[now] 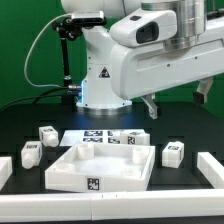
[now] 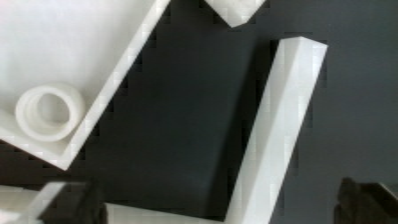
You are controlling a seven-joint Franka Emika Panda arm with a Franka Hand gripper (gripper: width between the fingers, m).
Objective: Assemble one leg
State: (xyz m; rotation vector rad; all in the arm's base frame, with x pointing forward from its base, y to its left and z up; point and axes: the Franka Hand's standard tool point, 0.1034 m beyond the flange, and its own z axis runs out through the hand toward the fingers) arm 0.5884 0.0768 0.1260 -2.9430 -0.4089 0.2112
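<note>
Small white legs with black-and-white tags lie on the black table: two at the exterior view's left (image 1: 45, 133) (image 1: 30, 154) and one at its right (image 1: 173, 153). The big white tray-like part (image 1: 75, 170) lies in the middle front. My gripper (image 1: 149, 110) hangs above the table beside the tray's front right corner, apart from every leg. In the wrist view my gripper (image 2: 217, 206) is open and empty, with dark fingertips (image 2: 63, 205) at the frame's corners. Below it are the tray's corner with a round socket (image 2: 48, 108) and a long white bar (image 2: 285, 130).
The marker board (image 1: 100, 137) lies behind the tray. Long white bars lie at the table's far left (image 1: 5, 170) and far right (image 1: 210, 168). A white corner of another part (image 2: 231, 10) shows at the wrist view's edge. The robot's base (image 1: 100, 85) stands at the back.
</note>
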